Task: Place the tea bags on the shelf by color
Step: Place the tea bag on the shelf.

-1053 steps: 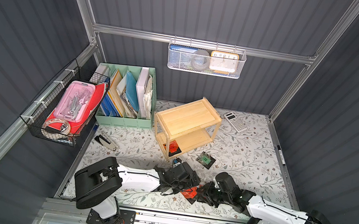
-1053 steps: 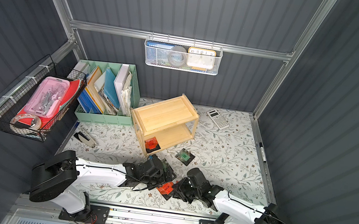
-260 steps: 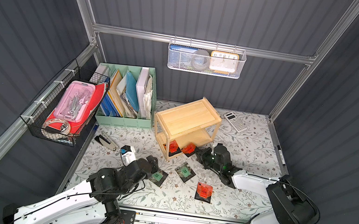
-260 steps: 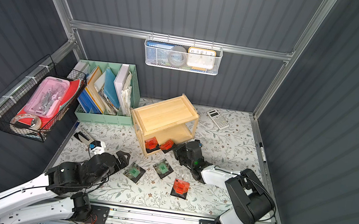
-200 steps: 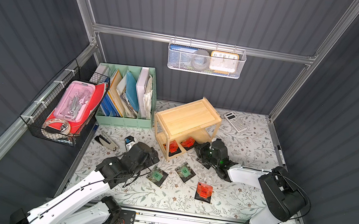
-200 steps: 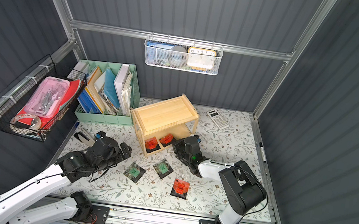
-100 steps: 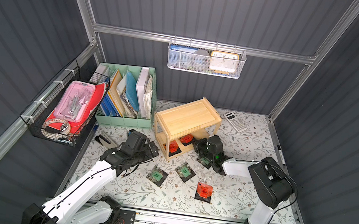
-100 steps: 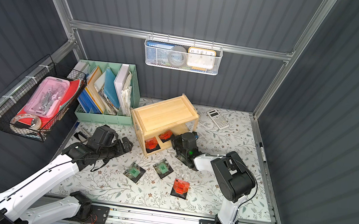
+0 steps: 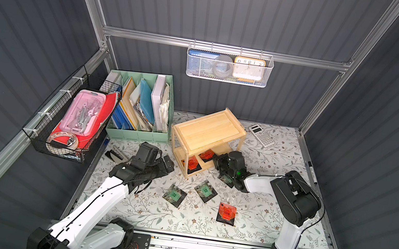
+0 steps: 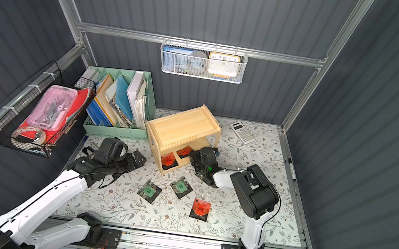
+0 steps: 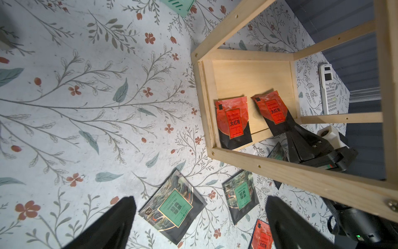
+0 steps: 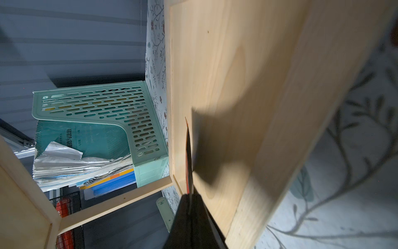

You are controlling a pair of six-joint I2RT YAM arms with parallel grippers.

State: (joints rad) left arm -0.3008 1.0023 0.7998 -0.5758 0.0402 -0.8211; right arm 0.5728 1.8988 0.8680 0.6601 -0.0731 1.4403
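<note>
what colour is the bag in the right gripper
The tea bag is orange-red on black; clearest in left wrist view.

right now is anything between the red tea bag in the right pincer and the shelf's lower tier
Nothing visible. The right pincer holds the red tea bag over the lower tier, with bare wood beneath it; another red bag lies beside it.

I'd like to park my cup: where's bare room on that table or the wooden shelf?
The shelf is bare on top. So is the table between the calculator and the right arm, and along the front rail. Crowded: the shelf's lower tier and the sachets before it.
</note>
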